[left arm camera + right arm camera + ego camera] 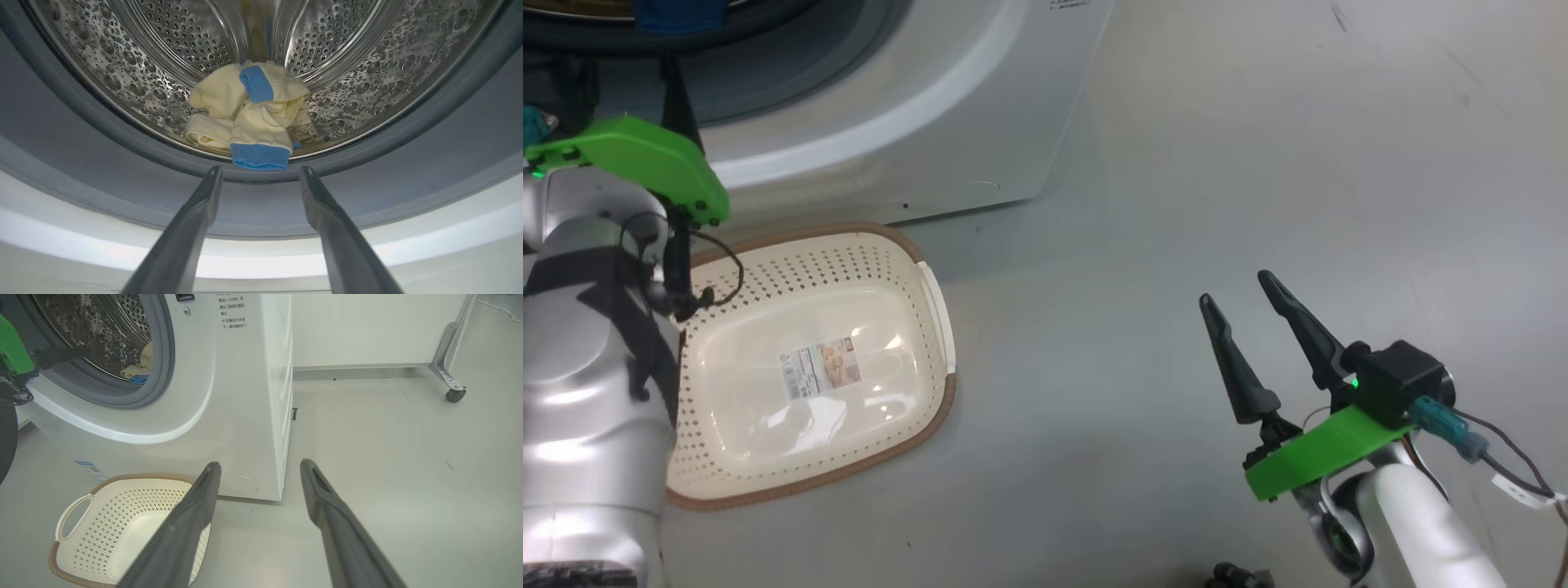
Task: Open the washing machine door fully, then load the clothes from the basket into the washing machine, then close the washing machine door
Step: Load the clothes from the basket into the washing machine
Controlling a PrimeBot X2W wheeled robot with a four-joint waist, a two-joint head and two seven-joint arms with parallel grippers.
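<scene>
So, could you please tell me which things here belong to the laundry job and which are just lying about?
Job: washing machine, clothes inside it, empty basket, open left gripper, open right gripper.
Lying about: white panel, its wheeled metal leg.

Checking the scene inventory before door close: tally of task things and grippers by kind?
washing machine: 1
basket: 1
clothes, one bundle: 1
grippers, left gripper and right gripper: 2
Total: 5
</scene>
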